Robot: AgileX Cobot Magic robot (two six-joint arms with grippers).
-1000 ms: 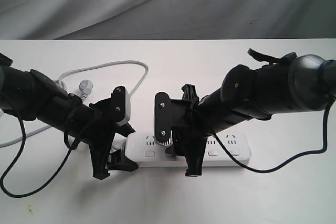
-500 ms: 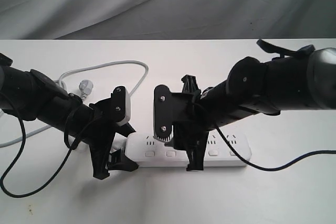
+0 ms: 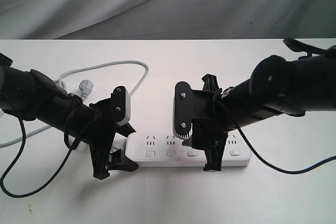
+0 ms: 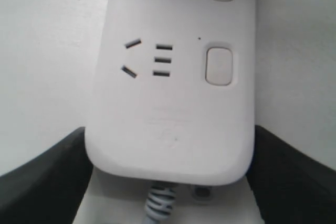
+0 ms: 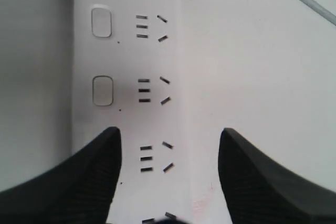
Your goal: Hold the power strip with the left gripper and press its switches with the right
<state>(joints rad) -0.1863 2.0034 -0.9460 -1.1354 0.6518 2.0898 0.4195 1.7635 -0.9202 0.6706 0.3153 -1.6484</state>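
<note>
The white power strip (image 3: 157, 148) lies flat on the table, with its cord end held by my left gripper (image 3: 113, 161). In the left wrist view both black fingers (image 4: 44, 177) press the sides of the power strip (image 4: 168, 93), and two switches (image 4: 219, 65) show beyond. My right gripper (image 3: 210, 153) hangs over the strip's right part and hides the fourth switch. In the right wrist view the right gripper (image 5: 169, 132) stands open across the power strip (image 5: 152, 61). One finger (image 5: 89, 182) covers the switch row below two visible switches (image 5: 102, 90); contact cannot be told.
The light grey cord (image 3: 105, 66) loops behind the left arm to its plug (image 3: 84, 85) on the white table (image 3: 173, 198). A black cable (image 3: 16, 182) droops from the left arm, another (image 3: 294, 170) from the right. A grey backdrop rises behind.
My right gripper has moved rightward along the strip, from around the second and third switches to the fourth. The left gripper and the strip have stayed put.
</note>
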